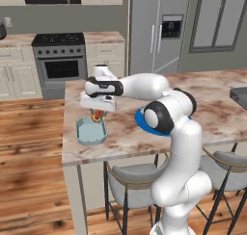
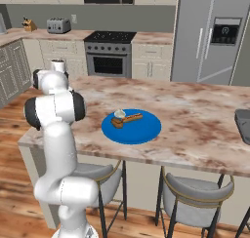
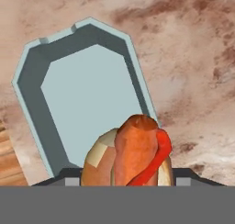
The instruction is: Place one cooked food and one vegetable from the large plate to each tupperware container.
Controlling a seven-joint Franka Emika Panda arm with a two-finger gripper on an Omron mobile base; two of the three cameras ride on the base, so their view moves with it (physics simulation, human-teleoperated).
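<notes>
My gripper (image 1: pixel 97 112) is shut on a hot dog (image 1: pixel 98 117), a sausage in a bun with a red stripe, held just above the pale blue-grey tupperware container (image 1: pixel 91 142) near the island's left end. In the hand view the hot dog (image 3: pixel 137 156) hangs over the near end of that tub (image 3: pixel 32 81), whose floor is bare. The large plate (image 2: pixel 141 130) lies mid-counter, carrying a pale round vegetable (image 2: pixel 119 114) and a brown food piece (image 2: pixel 129 119). My elbow covers most of the plate (image 1: pixel 139 119) in the left base view. The dark grey container (image 2: pixel 243 121) sits at the far right.
The marble island's left edge (image 1: pixel 64 133) runs close beside the pale tub. Grey stools (image 2: pixel 195 195) stand under the counter's front. A stove (image 1: pixel 59 60) and a fridge (image 1: pixel 157 29) stand behind the island.
</notes>
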